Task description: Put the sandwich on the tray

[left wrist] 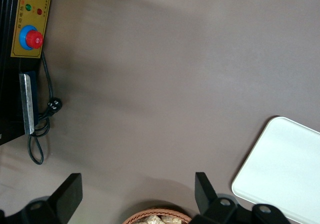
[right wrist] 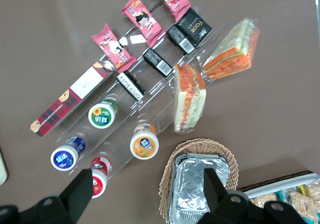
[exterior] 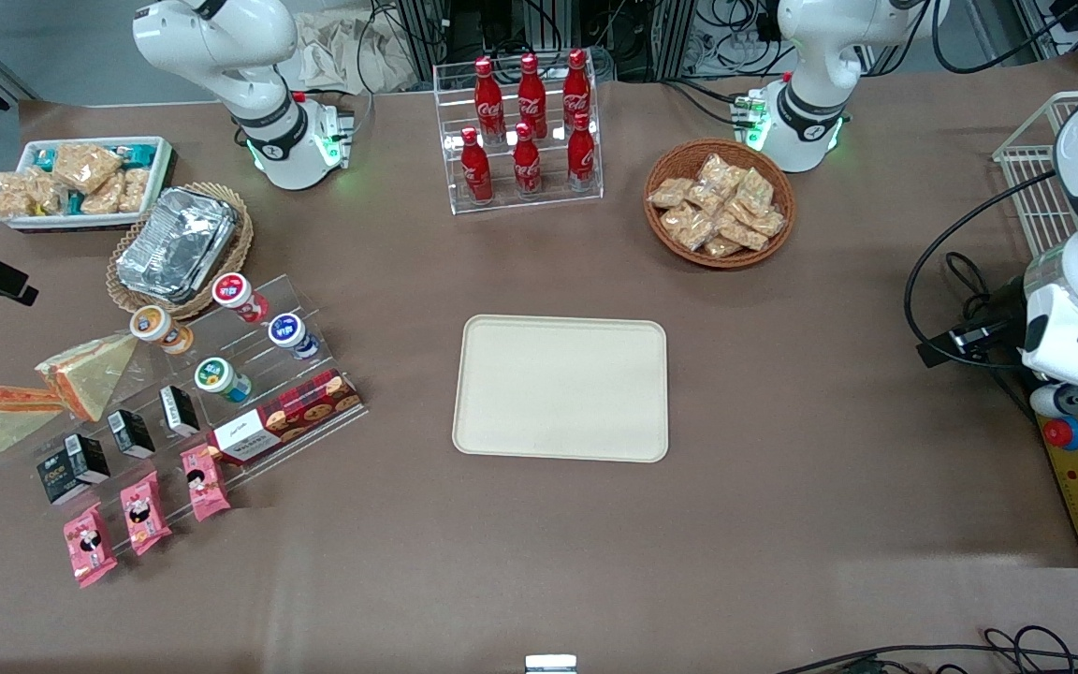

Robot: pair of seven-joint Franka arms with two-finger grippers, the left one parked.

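Note:
The sandwich [exterior: 90, 373] is a clear-wrapped wedge with an orange-red filling edge. It lies on the table toward the working arm's end, against the clear rack; it also shows in the right wrist view [right wrist: 187, 100]. The second wedge [exterior: 4, 421], with a broad pale-yellow face, lies beside it [right wrist: 232, 48]. The cream tray [exterior: 562, 388] lies bare at the table's middle and shows in the left wrist view [left wrist: 282, 171]. My right gripper [right wrist: 147, 196] is open and empty, high above the foil container and the rack's end. It is at the left edge of the front view.
A wicker basket with a foil container [exterior: 179, 245] [right wrist: 200, 184] stands next to the sandwiches. A clear rack [exterior: 221, 384] holds yogurt cups, black boxes, pink packets and a cookie box. A white snack tray [exterior: 80, 183], a cola rack [exterior: 525, 131] and a snack basket [exterior: 719, 201] stand farther from the camera.

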